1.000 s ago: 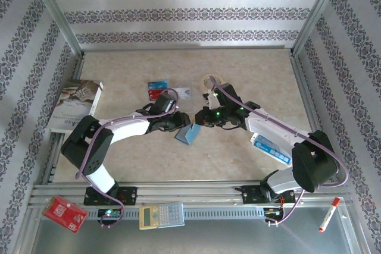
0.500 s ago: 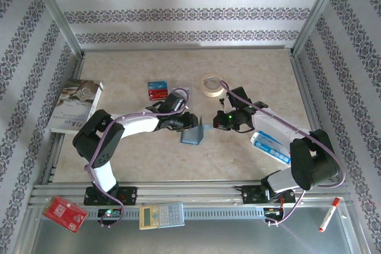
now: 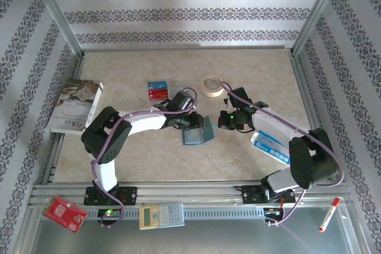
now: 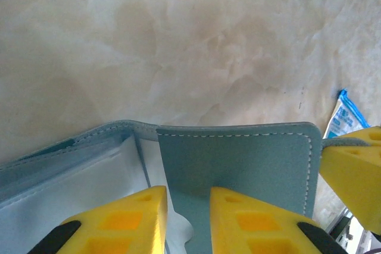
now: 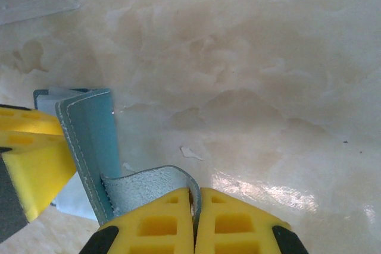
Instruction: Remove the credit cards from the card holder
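The teal-blue card holder (image 3: 199,132) stands half unfolded on the table centre between both grippers. In the left wrist view its stitched panel (image 4: 238,165) stands upright, with pale clear pockets to its left. My left gripper (image 3: 191,122) (image 4: 187,218) straddles the panel's inner edge, jaws narrowly open with a gap showing. My right gripper (image 3: 219,121) (image 5: 194,212) is shut on the holder's grey suede flap (image 5: 149,185), pulling it away from the panel (image 5: 89,141). Two credit cards (image 3: 158,90), blue and red, lie flat on the table behind the left arm.
A tape roll (image 3: 211,83) lies behind the grippers. A blue-and-white packet (image 3: 271,146) sits under the right arm. A book (image 3: 74,105) rests at the left edge. On the near rail lie a red board (image 3: 64,213), a calculator (image 3: 162,215) and a marker (image 3: 329,214).
The left gripper and the holder have shifted right and its jaws have narrowed. The right gripper drew back to the right, and the holder has unfolded wider.
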Motion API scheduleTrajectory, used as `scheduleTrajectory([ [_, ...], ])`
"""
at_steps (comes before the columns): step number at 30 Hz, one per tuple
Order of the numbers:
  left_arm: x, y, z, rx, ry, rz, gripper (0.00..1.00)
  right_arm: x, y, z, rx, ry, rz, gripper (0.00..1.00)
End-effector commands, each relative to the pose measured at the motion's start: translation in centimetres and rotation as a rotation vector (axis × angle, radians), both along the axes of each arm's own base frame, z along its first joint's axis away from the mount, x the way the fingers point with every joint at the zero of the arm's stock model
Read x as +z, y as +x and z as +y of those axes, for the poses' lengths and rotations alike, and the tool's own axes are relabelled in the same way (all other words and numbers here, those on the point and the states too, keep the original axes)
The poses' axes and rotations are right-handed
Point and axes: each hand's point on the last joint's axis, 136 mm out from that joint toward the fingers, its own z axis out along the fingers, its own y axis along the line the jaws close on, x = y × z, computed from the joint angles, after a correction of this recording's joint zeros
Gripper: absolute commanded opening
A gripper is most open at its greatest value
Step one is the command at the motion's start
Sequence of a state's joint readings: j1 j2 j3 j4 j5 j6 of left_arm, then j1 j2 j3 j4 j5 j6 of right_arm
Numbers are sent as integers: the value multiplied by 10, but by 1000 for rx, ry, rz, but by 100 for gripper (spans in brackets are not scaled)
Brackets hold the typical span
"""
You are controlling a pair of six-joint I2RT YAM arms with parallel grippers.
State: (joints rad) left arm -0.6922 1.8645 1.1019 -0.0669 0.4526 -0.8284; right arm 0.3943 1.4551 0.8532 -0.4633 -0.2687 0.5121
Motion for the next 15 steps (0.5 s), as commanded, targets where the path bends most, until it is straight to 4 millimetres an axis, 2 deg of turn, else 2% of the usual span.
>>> scheduleTrajectory([
  [1, -6, -8, -6, -53, 35, 19, 25, -12, 2, -12, -57, -38, 7, 5],
  [8, -10, -4, -11, -59, 48, 21, 19, -20, -2, -17, -108, -37, 10, 16],
  [10, -15, -5, -9, -60, 65, 32, 18, -10, 0, -20, -123, -39, -25, 24],
  [15, -26, -8, -5, -61, 103, 49, 16, 34, 7, -32, -159, -47, -183, 47],
])
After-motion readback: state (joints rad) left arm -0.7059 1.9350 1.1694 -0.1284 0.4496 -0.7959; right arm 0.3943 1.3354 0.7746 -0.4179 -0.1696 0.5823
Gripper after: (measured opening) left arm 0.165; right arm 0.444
